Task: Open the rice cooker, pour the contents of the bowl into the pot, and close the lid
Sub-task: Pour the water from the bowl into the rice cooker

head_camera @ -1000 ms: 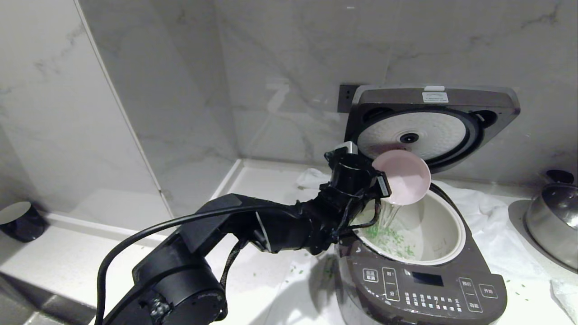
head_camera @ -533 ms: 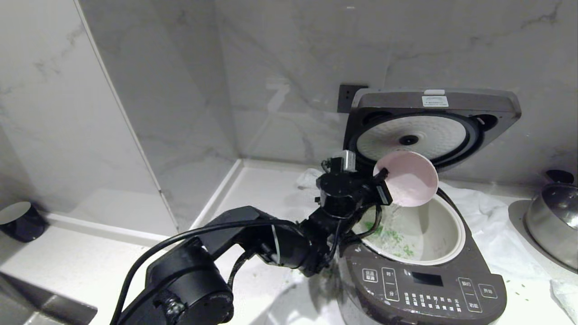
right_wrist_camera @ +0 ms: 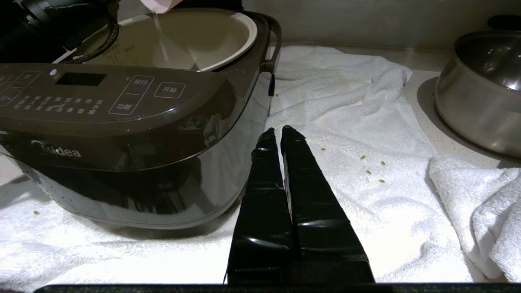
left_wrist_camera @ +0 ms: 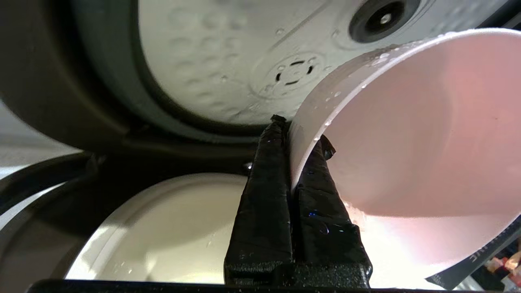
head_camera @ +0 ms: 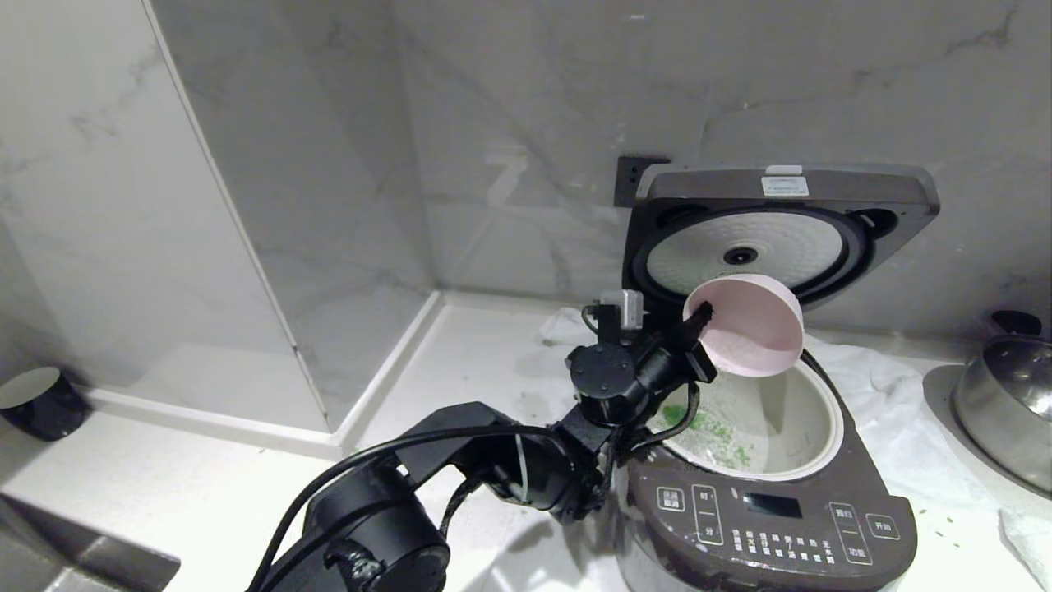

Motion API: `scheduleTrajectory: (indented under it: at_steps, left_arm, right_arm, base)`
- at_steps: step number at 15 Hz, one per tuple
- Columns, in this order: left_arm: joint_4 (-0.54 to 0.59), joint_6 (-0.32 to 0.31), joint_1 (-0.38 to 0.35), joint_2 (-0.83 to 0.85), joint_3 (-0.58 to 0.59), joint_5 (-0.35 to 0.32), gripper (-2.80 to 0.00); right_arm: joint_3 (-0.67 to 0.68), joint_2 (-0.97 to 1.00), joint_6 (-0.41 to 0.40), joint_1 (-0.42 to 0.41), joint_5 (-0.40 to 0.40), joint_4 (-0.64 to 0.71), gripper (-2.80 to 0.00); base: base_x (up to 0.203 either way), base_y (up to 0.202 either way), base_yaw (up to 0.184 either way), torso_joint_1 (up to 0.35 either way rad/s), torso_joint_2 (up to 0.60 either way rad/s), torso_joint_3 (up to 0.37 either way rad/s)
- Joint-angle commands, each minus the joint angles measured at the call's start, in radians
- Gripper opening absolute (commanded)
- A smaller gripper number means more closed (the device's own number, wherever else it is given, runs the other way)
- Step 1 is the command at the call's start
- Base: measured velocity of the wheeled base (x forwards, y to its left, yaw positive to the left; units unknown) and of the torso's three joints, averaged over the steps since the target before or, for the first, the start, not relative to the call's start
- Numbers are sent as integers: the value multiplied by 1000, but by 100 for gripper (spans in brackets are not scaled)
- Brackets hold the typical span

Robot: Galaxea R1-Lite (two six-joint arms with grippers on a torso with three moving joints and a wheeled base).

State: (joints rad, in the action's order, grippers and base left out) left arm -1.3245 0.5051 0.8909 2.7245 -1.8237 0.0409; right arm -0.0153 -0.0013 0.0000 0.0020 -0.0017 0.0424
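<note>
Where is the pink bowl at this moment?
In the head view the pink bowl is right of centre, tipped above the white pot, in front of the open lid, gripped at its rim by the left gripper.

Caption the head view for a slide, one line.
Left gripper tips the pink bowl over the open cooker's pot, lid upright behind.

We see a white towel (right_wrist_camera: 366, 122) spread over the pale countertop (head_camera: 205, 485), with a few small green bits (right_wrist_camera: 372, 171) scattered on it. We find a second bunched fold of towel (right_wrist_camera: 480, 211) near a shiny steel pan (right_wrist_camera: 476, 101), which stands at the right edge of the counter. We note a small black cup (head_camera: 37, 403) at the far left, and a dark wall socket (head_camera: 633, 177) on the marble wall (head_camera: 493, 123).
</note>
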Motion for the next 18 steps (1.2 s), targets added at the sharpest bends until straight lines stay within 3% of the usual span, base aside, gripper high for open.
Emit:
scheduleTrajectory:
  at_steps: [1,10,13,18]
  left_arm:
    - [-6,7,8,29,-17,2,-280]
    - [12,-2,4,11,1,1,-280]
    - [102,-67,-13,-68,73,4,-280]
    - [363,-155,-25,-300,221,12,-280]
  right_arm:
    - [0,1,0,1,0,1,-280]
    - [0,1,0,0,0,1,-280]
    - [0,1,0,0,0,1,-280]
    - [0,1,0,0,0,1,-280]
  base:
    - [0,0,0,0,0,0]
    - [0,0,0,0,0,0]
    - [0,0,0,0,0,0]
    - [0,0,0,0,0,0]
